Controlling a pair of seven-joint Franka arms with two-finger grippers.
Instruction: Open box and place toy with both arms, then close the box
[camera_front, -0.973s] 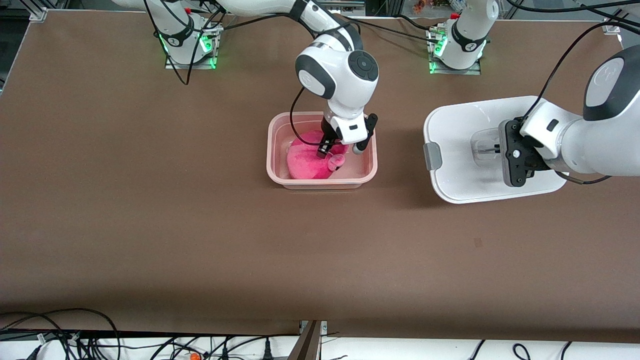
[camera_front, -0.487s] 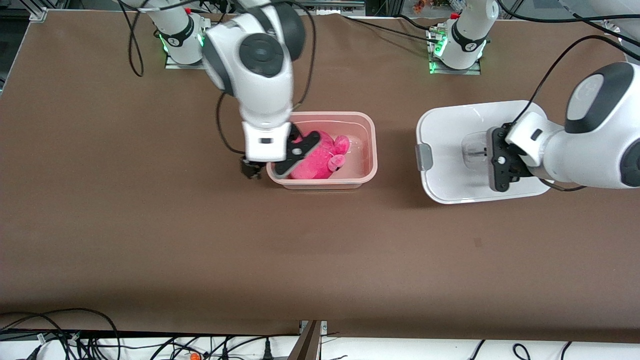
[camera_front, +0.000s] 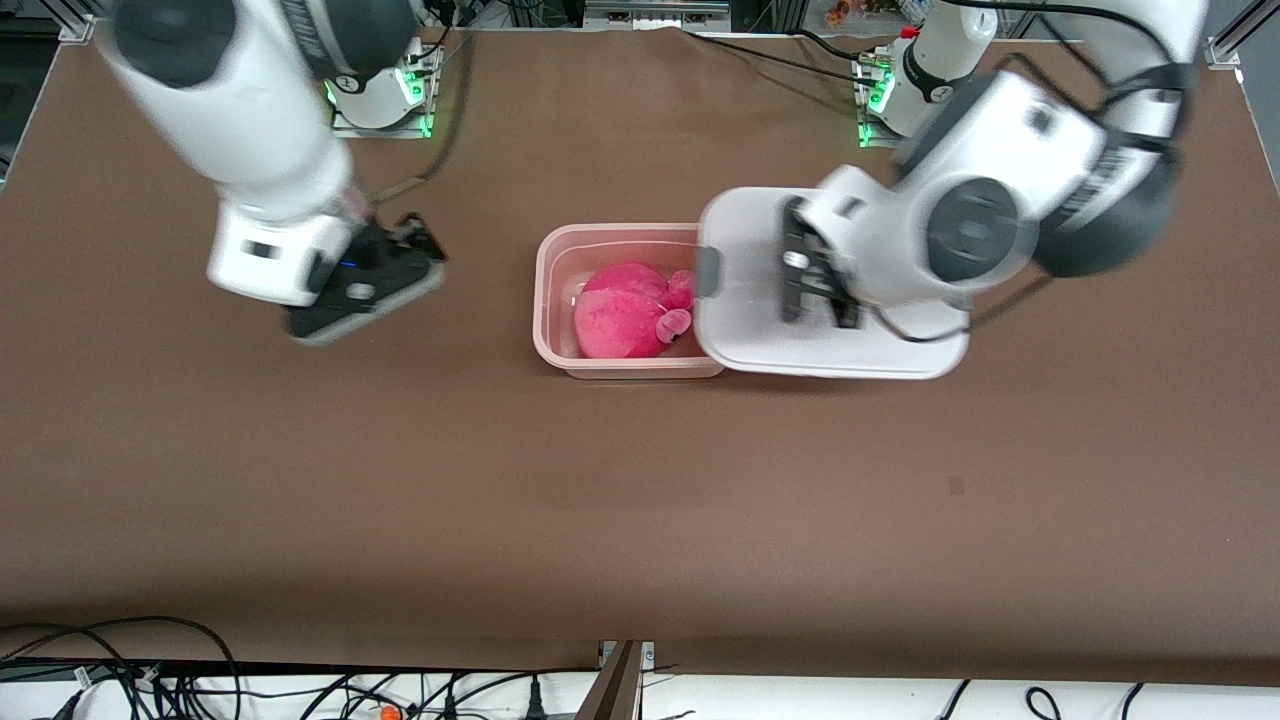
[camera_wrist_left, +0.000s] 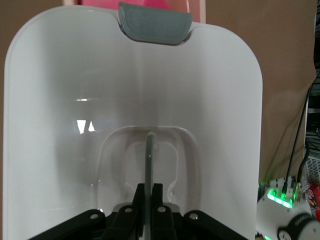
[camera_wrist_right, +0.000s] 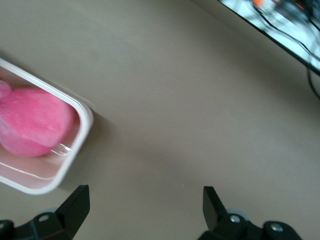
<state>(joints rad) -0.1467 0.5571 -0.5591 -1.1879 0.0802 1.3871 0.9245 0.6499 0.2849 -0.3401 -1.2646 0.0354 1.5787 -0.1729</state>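
The pink tub (camera_front: 640, 300) sits mid-worktop (camera_front: 640, 480) with the toy (camera_front: 625, 315) lying inside it. The left claw (camera_front: 815, 275) pinches the clear handle (camera_wrist_left: 148, 160) of the white lid (camera_front: 760, 330), held in the air with its grey clip (camera_front: 708, 272) over the tub's rim at the left arm's end. Only the left wrist view shows the fingers (camera_wrist_left: 156, 205) pressed onto the handle's rib. The right claw (camera_front: 365, 280) hangs over bare worktop toward the right arm's end, well apart from the tub; its wrist view shows its fingers (camera_wrist_right: 75, 207) spread wide, empty, with the tub's corner (camera_wrist_right: 82, 122) and the plush (camera_wrist_right: 35, 127) at the edge. Open worktop lies all round the tub
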